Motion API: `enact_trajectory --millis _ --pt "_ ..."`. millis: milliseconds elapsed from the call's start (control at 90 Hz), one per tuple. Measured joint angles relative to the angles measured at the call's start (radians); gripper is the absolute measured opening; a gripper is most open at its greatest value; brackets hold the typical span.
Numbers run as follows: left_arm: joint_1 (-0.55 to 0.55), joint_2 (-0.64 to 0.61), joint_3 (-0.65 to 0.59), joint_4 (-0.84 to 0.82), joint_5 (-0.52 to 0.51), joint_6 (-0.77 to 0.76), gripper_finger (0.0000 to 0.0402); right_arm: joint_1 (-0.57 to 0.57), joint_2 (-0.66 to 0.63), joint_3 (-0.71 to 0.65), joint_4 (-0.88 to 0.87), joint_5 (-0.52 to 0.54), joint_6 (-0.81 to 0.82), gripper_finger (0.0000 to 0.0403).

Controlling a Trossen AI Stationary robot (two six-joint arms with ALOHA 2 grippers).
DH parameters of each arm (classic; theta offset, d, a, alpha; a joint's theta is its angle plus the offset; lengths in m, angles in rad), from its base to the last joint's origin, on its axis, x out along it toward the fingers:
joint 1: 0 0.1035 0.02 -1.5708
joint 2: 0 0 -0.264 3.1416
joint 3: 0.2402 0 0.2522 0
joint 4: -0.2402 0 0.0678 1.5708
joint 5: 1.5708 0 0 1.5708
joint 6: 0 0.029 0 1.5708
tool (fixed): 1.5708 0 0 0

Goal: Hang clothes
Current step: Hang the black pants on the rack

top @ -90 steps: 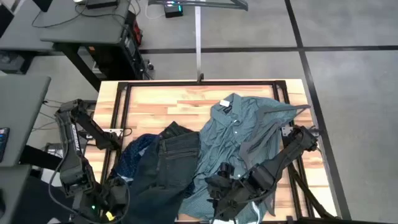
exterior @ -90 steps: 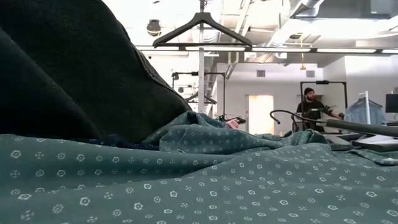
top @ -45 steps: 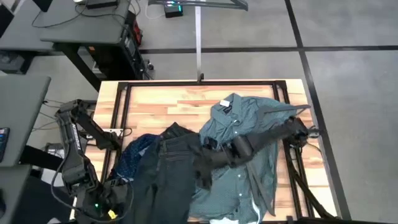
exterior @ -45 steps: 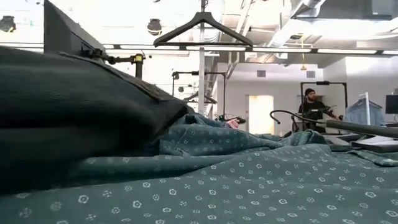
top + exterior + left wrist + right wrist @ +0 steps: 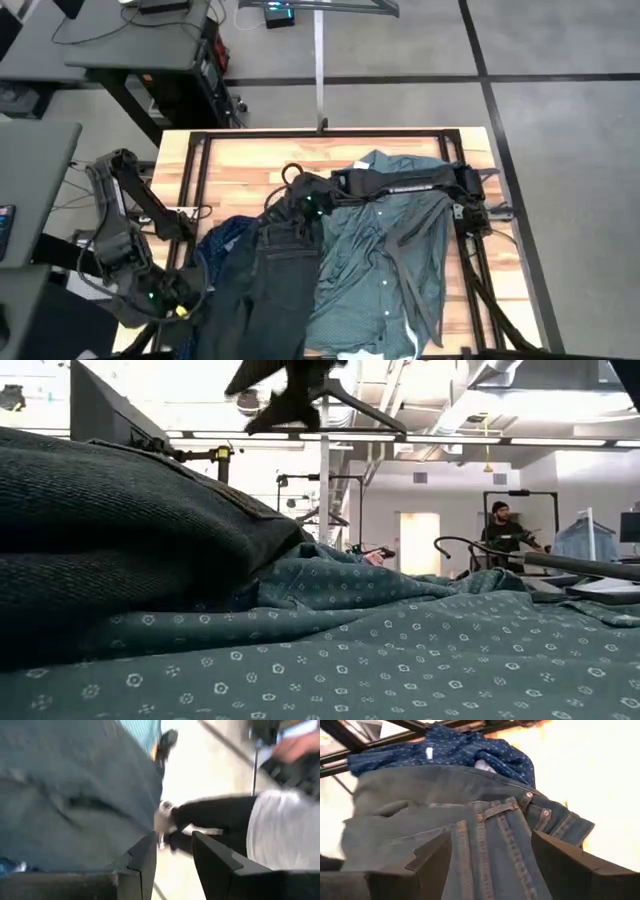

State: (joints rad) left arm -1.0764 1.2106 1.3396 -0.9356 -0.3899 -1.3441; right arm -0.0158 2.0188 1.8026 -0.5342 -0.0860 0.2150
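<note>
The dark jeans [image 5: 270,280] lie on the table's near left part with the waistband [image 5: 490,812] toward the far side and the legs over the near edge. The navy dotted shirt [image 5: 215,250] lies partly under their left side. The teal shirt [image 5: 380,250] is spread to their right, its collar toward the far edge. My right gripper [image 5: 298,205] hovers open above the jeans' waistband, with its fingers [image 5: 432,857] on either side of it in the right wrist view. My left gripper [image 5: 178,308] stands open off the near left corner, beside the hanging jeans [image 5: 75,795].
A black frame [image 5: 320,135] runs round the tabletop. A rack pole [image 5: 318,70] rises behind the far edge with a black hanger [image 5: 350,405] on it. Bare wood [image 5: 250,165] shows at the far left. A person [image 5: 500,530] stands far back in the room.
My right gripper has swung from the near edge over the teal shirt toward the far left, rising, and now sits above the jeans' waistband. The jeans heap in front of the low camera has sunk lower. My left arm has shifted slightly toward the far edge.
</note>
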Motion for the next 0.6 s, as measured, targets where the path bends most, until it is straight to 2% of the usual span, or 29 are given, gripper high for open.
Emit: enact_trajectory --millis 144,322,456,600 --pt "0.058 -0.001 0.0 -0.008 -0.046 -0.003 0.0106 -0.069 -0.002 -0.12 0.117 -0.014 -0.149 0.026" --pt "0.138 0.001 0.0 -0.013 -0.05 -0.039 0.0106 -0.124 -0.001 -0.248 0.221 -0.145 -0.188 0.026" --pt "0.194 0.002 0.0 -0.013 -0.05 -0.052 0.0106 -0.111 0.001 -0.314 0.304 -0.185 -0.207 0.026" --pt "0.247 0.002 0.0 -0.014 -0.05 -0.043 0.0106 -0.081 0.078 -0.32 0.328 -0.219 -0.215 0.026"
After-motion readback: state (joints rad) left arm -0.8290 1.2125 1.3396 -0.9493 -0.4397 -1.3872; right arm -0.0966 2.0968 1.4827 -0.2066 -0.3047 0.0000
